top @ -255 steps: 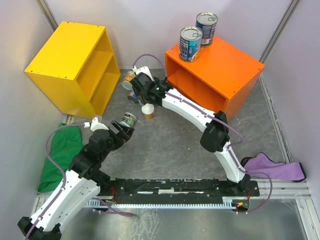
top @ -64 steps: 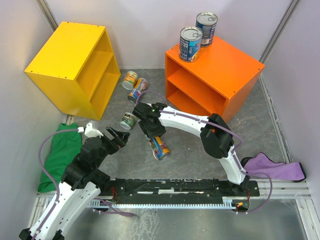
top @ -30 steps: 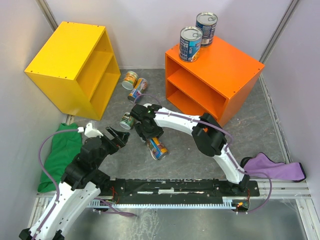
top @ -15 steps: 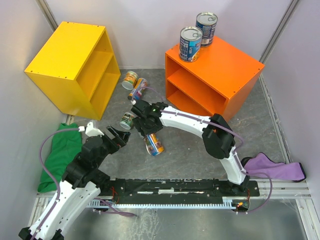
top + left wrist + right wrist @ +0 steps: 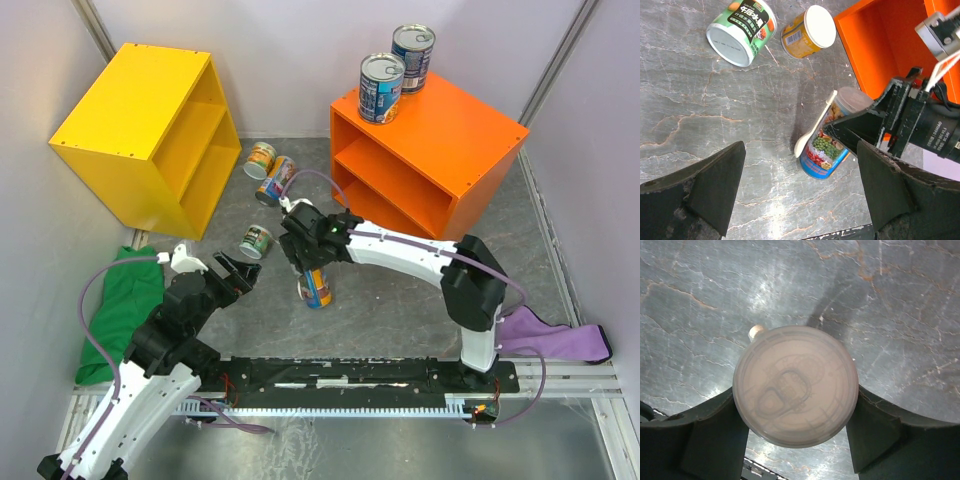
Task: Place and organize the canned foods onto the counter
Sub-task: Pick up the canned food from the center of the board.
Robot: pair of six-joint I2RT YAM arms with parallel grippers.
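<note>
Right wrist view is showing the right gripper [image 5: 795, 427] clamping a pale-lidded can [image 5: 795, 385] from both sides just under its lid. The can is sitting on or just above the table [image 5: 900, 300] between the arms, well apart from the counter [image 5: 450, 130], while the left gripper [image 5: 800, 195] is hanging open nearby, holding nothing. Doing this set-down well is, I judge, calling for lowering the can upright onto the table before letting go, minding the white spoon [image 5: 817, 120] lying along its side.
</note>
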